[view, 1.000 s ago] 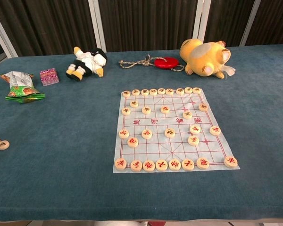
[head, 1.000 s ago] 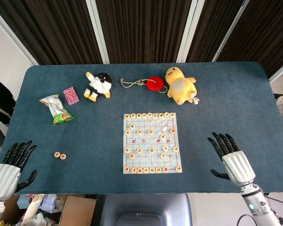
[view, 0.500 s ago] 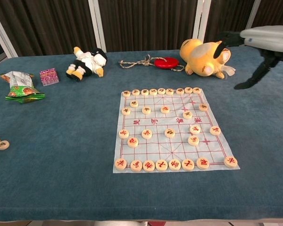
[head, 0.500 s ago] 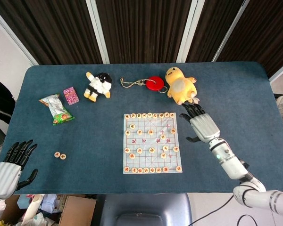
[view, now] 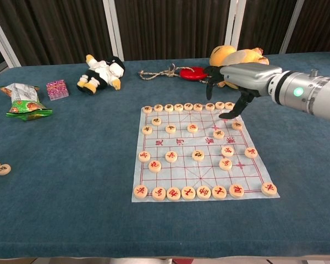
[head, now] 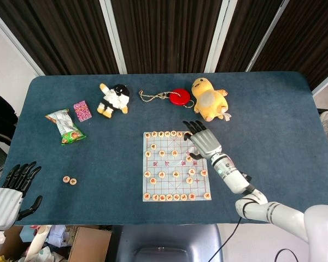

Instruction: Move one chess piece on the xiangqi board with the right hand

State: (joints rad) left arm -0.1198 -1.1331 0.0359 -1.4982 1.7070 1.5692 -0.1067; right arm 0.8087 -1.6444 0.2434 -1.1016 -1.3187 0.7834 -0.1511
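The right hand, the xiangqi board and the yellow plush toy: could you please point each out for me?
right hand [view: 239, 77], chest view, back of the hand.
xiangqi board [head: 169, 164], head view, bare centre strip.
yellow plush toy [head: 209, 101], head view, belly.

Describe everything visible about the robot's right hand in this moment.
The right hand has a pale grey, metallic-looking shell on its back and black fingers. It hangs above the far right part of the xiangqi board, palm down, fingers apart and pointing toward the table's far edge, the thumb angled down toward the pieces. It holds nothing, and no contact with board or pieces is visible. Behind it a silver forearm with a small green light runs back toward the robot.
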